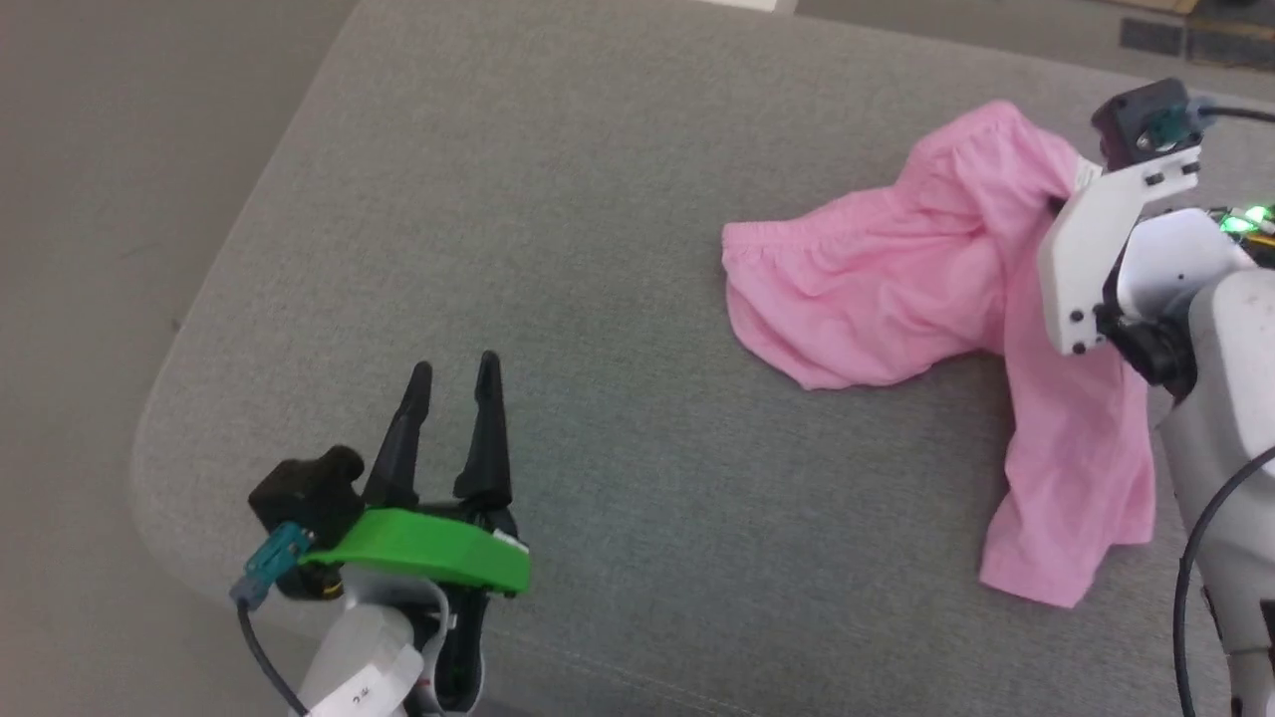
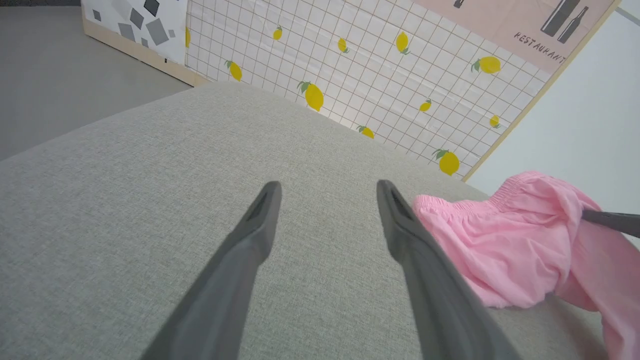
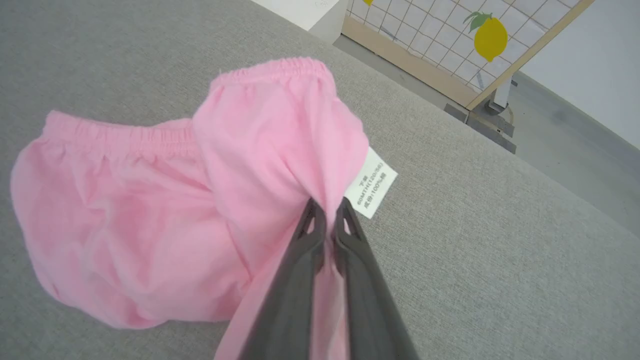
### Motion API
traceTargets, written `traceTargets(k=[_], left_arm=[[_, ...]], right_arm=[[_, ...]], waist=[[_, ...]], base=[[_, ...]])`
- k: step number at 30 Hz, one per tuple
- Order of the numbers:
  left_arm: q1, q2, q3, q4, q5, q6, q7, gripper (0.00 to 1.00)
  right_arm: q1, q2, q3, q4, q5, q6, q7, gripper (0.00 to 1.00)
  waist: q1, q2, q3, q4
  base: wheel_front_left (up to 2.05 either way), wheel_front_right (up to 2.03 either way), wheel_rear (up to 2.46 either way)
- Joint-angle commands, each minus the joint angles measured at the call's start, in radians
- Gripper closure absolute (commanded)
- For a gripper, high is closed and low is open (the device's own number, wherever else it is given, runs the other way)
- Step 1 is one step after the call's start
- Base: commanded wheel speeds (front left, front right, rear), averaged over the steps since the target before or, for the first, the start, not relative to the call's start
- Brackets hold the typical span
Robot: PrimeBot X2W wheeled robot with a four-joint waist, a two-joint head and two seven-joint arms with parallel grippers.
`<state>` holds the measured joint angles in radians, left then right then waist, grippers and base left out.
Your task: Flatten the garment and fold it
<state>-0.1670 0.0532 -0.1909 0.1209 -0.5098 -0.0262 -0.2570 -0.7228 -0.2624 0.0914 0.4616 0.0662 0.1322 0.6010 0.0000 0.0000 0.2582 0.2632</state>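
Observation:
The garment is a small pair of light pink pants, crumpled at the right of the grey cushion. One part is lifted, one leg hangs toward the front right. My right gripper is shut on a pinch of the pink fabric beside the white care tag; its white wrist stands over the cloth. The gathered waistband shows at the top of the raised fold. My left gripper is open over bare cushion at the lower left, well apart from the garment.
The cushion's rounded left edge drops to a grey floor. Behind the cushion stands a lemon-print grid panel with a wooden frame. A dark cable hangs by the right arm.

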Motion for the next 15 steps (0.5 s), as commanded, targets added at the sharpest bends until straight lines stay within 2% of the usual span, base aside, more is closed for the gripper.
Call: traceTargets(k=[1,2,8,15], left_arm=[[-0.020,-0.003,-0.007,-0.001,-0.010,-0.004,-0.005,0.00],[-0.023,-0.003,-0.011,0.000,-0.012,-0.003,-0.005,0.00],[-0.022,-0.003,-0.010,0.013,-0.022,0.003,-0.005,0.00],[-0.010,-0.003,0.007,0.015,-0.021,0.007,-0.005,0.00]], right_arm=[[-0.015,0.002,0.001,0.031,-0.004,-0.002,-0.016,0.21],[-0.021,0.002,0.005,0.048,-0.009,-0.002,-0.024,0.00],[-0.046,0.011,-0.009,0.098,-0.010,-0.002,-0.129,0.00],[0.022,0.044,-0.048,-0.029,0.060,-0.002,-0.363,0.00]], waist=[[0.0000,0.0000,0.025,0.026],[0.0000,0.0000,0.026,0.028],[0.0000,0.0000,0.009,0.020],[0.0000,0.0000,-0.053,-0.033]], base=[[0.00,0.00,0.00],[0.00,0.00,0.00],[0.00,0.00,0.00],[0.00,0.00,0.00]])
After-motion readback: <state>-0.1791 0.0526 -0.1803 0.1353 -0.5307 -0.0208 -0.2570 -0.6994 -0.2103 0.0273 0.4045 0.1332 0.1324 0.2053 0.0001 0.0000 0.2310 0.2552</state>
